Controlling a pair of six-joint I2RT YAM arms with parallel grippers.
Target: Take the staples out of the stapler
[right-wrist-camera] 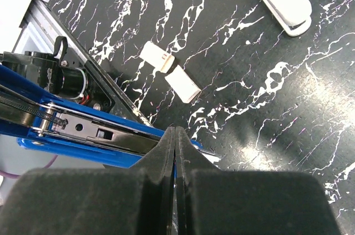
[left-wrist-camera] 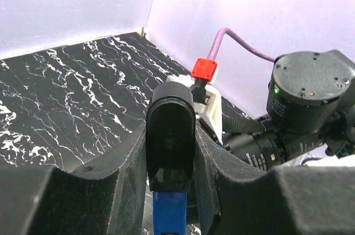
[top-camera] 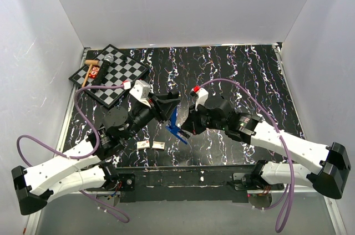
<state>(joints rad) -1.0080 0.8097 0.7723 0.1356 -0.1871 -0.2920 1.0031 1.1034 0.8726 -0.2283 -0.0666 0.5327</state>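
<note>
The black marbled table [top-camera: 249, 80] bears a checkerboard [top-camera: 111, 74] (far-left corner) and two small boxes [top-camera: 158, 145].

from above and behind the arm bases [top-camera: 119, 182], looks steeply down over the whole bench [top-camera: 233, 74], from afar. from the left wrist, peers close and nearly level along the left pincer [left-wrist-camera: 170, 163] toward the right arm [left-wrist-camera: 310, 96]. from the right wrist, stares down past the right pincer [right-wrist-camera: 175, 138] at the bench's near edge, close up. shared by all three: the blue stapler [top-camera: 176, 125].
</note>
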